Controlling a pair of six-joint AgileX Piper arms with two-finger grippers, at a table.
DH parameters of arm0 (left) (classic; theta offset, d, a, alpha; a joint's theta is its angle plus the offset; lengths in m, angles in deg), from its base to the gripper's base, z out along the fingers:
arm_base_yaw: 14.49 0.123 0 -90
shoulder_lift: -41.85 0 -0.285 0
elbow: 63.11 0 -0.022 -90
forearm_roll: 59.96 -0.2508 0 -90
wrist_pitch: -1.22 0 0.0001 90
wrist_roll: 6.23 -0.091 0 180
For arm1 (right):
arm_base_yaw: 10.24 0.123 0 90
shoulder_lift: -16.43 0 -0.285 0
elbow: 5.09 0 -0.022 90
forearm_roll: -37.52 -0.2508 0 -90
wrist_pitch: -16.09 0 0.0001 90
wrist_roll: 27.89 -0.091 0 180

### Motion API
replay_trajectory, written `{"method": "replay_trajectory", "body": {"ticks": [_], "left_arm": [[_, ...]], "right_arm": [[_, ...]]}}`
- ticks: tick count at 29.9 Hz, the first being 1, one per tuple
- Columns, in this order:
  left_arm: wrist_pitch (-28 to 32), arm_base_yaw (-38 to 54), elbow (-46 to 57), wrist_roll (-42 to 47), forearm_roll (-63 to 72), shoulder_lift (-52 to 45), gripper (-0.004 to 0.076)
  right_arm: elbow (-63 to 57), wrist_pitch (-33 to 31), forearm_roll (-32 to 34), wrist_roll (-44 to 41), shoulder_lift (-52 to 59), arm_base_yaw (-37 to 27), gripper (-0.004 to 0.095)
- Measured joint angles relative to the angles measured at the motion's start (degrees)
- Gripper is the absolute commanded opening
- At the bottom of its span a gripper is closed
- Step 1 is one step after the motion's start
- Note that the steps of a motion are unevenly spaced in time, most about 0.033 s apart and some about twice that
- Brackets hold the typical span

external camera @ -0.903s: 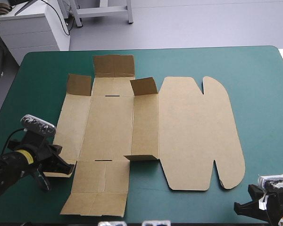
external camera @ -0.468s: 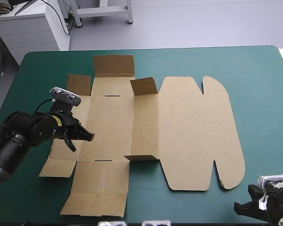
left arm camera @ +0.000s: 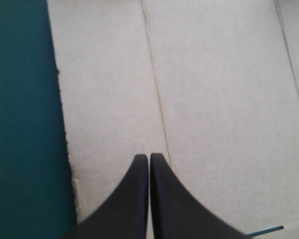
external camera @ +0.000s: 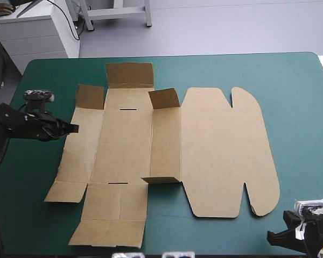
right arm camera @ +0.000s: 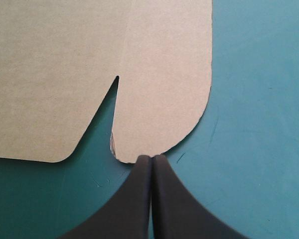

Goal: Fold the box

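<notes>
Beyond the teal-green table (external camera: 301, 107): grey floor (external camera: 231, 27), white drawer cabinet (external camera: 40, 35), pale metal frame (external camera: 116, 12).

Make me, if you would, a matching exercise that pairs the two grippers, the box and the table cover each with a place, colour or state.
Things:
1. left gripper
2. right gripper
3. box
4. table cover

Descriptions:
A. teal-green
B. shut, at the box's rounded near-right corner
C. mostly flat, a few small flaps raised
D. shut, over the box's left edge

Pairs: 1-D, 2-B, 3-C, 4-A
</notes>
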Motion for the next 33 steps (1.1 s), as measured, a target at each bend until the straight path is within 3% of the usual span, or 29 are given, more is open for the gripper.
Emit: {"method": "replay_trajectory", "body": {"ticks": [12, 25, 29, 33], "left_arm": [[-10.99, 20.41, -0.17, -13.35, 12.32, 10.4, -0.0008], [-12.41, 22.65, -0.21, -17.66, 13.78, 20.12, 0.0006], [-12.41, 22.65, -0.29, -17.66, 12.01, 20.3, 0.012], [-12.35, 22.65, -0.29, -17.48, 9.62, 20.3, 0.038]], "right_arm": [[0.0, 0.0, 0.0, 0.0, 0.0, 0.0, -0.0019], [0.0, 0.0, 0.0, 0.0, 0.0, 0.0, -0.0019], [0.0, 0.0, 0.0, 0.0, 0.0, 0.0, -0.0019], [0.0, 0.0, 0.0, 0.0, 0.0, 0.0, -0.0019]]}}
